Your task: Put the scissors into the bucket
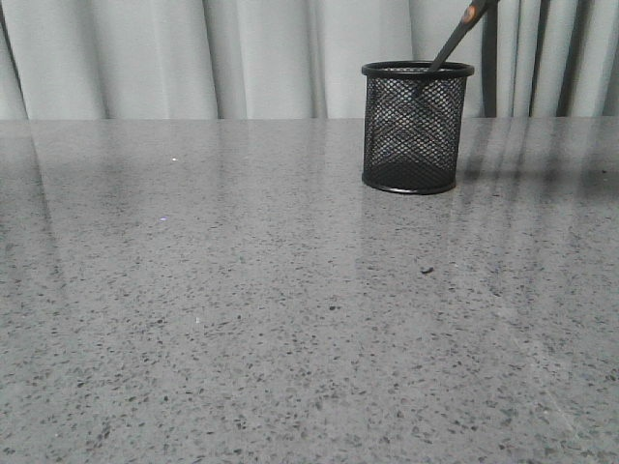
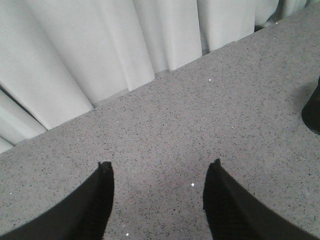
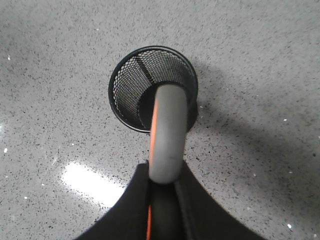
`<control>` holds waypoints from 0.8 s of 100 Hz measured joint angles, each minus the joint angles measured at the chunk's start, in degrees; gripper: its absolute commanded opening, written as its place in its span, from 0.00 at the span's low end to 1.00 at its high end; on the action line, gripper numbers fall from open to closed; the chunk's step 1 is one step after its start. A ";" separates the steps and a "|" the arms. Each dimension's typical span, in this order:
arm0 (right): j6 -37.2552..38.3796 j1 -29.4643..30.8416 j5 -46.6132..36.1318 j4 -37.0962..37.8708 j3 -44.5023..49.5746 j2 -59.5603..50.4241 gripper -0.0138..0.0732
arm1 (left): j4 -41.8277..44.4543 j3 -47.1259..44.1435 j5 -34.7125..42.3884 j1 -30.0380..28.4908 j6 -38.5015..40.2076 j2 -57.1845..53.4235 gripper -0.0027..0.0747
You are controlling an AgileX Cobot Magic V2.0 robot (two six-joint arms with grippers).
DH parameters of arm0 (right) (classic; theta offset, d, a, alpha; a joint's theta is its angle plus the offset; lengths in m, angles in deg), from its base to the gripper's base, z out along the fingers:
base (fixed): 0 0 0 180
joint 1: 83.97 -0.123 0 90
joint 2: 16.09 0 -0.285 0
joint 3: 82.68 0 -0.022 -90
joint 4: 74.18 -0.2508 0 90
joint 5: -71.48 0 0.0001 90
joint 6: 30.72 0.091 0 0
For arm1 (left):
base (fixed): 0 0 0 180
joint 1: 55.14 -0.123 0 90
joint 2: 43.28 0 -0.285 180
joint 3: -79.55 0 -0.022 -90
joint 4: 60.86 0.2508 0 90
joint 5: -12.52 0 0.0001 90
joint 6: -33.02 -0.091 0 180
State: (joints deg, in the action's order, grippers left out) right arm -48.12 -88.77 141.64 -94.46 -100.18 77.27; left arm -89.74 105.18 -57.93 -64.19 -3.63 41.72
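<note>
1. Scissors [image 1: 455,39] tilted, blades down inside bucket [image 1: 416,130], handle end leaning up and to the right past the rim; front view shows the blade crossing the rim, tip lost behind mesh; cannot tell if tip touches the base.
2. Bucket upright on table [image 1: 242,319], right of centre, just in front of curtain [image 1: 193,58].
3. Right gripper [image 3: 165,187] clenched on scissors; right wrist view shows grey handle loop with orange lining pinched between dark fingers [image 3: 202,210], loop hanging directly over the bucket mouth.
4. Left gripper [image 2: 159,200] released, nothing between its fingers; hovers over bare table, well apart from scissors; bucket edge just visible at the side of left wrist view.
5. Handling, judged: scissors rigid, light, smooth plastic loops likely a bit slippery; loop is the sensible hold, blades too slim and hard to pinch; longer than the bucket is tall, so top-heavy once dropped, will lean on the rim.
6. Bucket looks light, wire mesh; a sideways nudge or a blade tip snagging the mesh could tip it.
7. Step, judged: insertion nearly done; release left.
</note>
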 measured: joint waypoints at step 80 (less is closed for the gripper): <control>-1.04 -0.22 -2.97 0.21 -0.32 6.02 0.38 | 0.00 0.00 -0.37 0.00 0.00 0.00 0.50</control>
State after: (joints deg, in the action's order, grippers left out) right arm -49.16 -89.00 138.67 -94.25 -100.50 83.29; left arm -89.74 105.18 -58.30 -64.19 -3.63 41.72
